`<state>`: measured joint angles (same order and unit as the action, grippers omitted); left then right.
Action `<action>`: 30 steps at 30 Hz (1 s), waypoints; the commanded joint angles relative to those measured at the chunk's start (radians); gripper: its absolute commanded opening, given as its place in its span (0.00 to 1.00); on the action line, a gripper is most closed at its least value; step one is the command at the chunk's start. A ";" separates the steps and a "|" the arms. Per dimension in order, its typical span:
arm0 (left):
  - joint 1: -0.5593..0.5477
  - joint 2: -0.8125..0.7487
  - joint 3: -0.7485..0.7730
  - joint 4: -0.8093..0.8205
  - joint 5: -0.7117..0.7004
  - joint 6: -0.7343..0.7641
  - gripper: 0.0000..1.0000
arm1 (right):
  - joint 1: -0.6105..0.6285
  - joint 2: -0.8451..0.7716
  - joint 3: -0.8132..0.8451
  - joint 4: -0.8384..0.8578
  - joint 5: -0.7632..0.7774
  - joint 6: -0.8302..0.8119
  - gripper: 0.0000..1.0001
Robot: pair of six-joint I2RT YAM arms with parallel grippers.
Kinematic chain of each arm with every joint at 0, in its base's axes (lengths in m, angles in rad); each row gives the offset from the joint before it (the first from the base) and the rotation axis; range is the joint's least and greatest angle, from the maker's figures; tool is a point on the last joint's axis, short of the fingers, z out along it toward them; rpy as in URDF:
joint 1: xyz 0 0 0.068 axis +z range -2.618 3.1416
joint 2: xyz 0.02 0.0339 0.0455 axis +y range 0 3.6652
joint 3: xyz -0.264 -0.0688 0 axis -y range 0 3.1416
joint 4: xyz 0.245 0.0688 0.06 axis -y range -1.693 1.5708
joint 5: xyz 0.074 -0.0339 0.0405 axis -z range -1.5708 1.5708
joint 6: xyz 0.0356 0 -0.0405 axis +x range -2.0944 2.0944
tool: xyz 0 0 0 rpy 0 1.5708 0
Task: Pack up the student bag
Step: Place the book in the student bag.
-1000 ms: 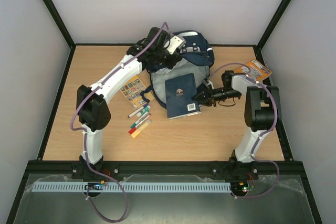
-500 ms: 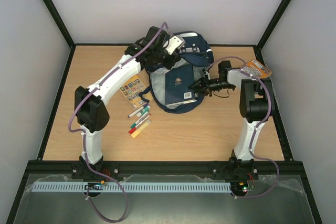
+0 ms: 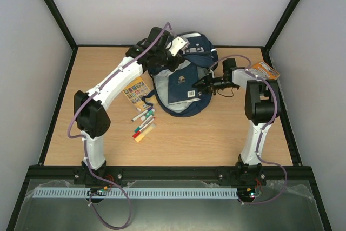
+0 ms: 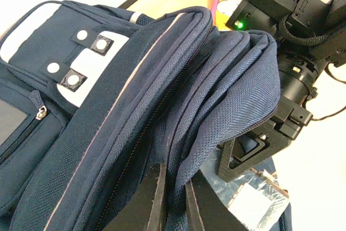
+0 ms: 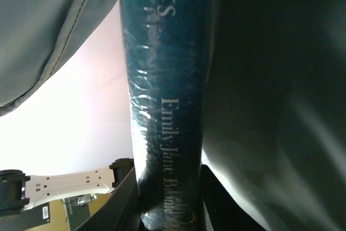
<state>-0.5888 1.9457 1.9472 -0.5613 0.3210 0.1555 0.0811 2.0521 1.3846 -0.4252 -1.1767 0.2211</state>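
I'm on the book-loading step. The bag (image 4: pixel 81 150) lies at the back middle of the table (image 3: pixel 227 128). My left gripper (image 4: pixel 172 187) is clenched on its flap, holding the mouth open. My right gripper (image 3: pixel 198 84) grasps 1 book (image 3: pixel 181 86), partly inside. The next move, as I judge it, is to push deeper, then release.

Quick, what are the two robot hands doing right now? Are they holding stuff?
Left gripper: closed, pinching the large navy blue fabric backpack.
Right gripper: closed on the dark blue rectangular book.
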 commanded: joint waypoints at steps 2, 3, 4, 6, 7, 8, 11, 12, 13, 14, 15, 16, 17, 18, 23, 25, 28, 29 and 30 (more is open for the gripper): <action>-0.003 -0.095 -0.018 0.044 0.024 0.018 0.02 | 0.005 -0.075 0.041 -0.097 -0.196 -0.105 0.01; -0.002 -0.099 -0.024 0.042 0.023 0.020 0.02 | 0.005 -0.082 0.047 -0.123 -0.210 -0.128 0.01; -0.002 -0.100 -0.029 0.041 0.019 0.024 0.02 | 0.005 -0.085 0.052 -0.147 -0.229 -0.152 0.01; -0.002 -0.103 -0.043 0.041 0.008 0.030 0.02 | 0.006 -0.093 0.056 -0.200 -0.272 -0.193 0.01; -0.002 -0.100 -0.046 0.042 -0.001 0.030 0.02 | 0.007 -0.101 0.052 -0.212 -0.281 -0.206 0.01; -0.001 -0.098 -0.047 0.044 -0.006 0.031 0.02 | 0.011 -0.113 0.041 -0.213 -0.286 -0.210 0.01; -0.002 -0.093 -0.038 0.049 -0.003 0.030 0.02 | 0.016 -0.138 0.011 -0.198 -0.237 -0.198 0.01; -0.002 -0.093 -0.031 0.048 -0.001 0.030 0.02 | 0.016 -0.142 0.002 -0.176 -0.218 -0.178 0.01; -0.002 -0.094 -0.027 0.048 0.004 0.031 0.02 | 0.016 -0.142 0.001 -0.158 -0.196 -0.157 0.01; -0.003 -0.096 -0.025 0.047 0.007 0.032 0.02 | 0.016 -0.140 -0.002 -0.133 -0.174 -0.126 0.01; -0.003 -0.098 -0.026 0.045 0.010 0.035 0.02 | 0.016 -0.136 -0.003 -0.092 -0.157 -0.089 0.01; -0.003 -0.100 -0.026 0.043 0.016 0.040 0.02 | 0.016 -0.130 0.008 -0.067 -0.139 -0.064 0.01; -0.005 -0.102 -0.027 0.040 0.022 0.050 0.02 | 0.016 -0.114 0.026 -0.059 -0.123 -0.050 0.01; -0.005 -0.101 -0.024 0.037 0.027 0.062 0.02 | 0.017 -0.099 0.051 -0.059 -0.111 -0.043 0.01; -0.005 -0.095 -0.009 0.038 0.023 0.067 0.02 | 0.018 -0.010 0.130 0.001 -0.062 0.017 0.01; -0.006 -0.095 -0.009 0.038 0.028 0.067 0.02 | 0.018 0.024 0.154 0.030 -0.052 0.042 0.01; -0.008 -0.092 -0.012 0.037 0.031 0.067 0.02 | 0.020 0.065 0.192 0.041 -0.012 0.047 0.01; -0.010 -0.091 -0.014 0.036 0.031 0.067 0.02 | 0.020 0.079 0.208 0.034 0.007 0.044 0.01; -0.009 -0.092 -0.014 0.035 0.030 0.067 0.02 | 0.019 0.093 0.228 0.023 0.022 0.038 0.01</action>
<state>-0.5900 1.9133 1.8954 -0.5678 0.3126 0.2104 0.0940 2.1143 1.5288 -0.4469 -1.1305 0.2481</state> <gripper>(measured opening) 0.072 0.206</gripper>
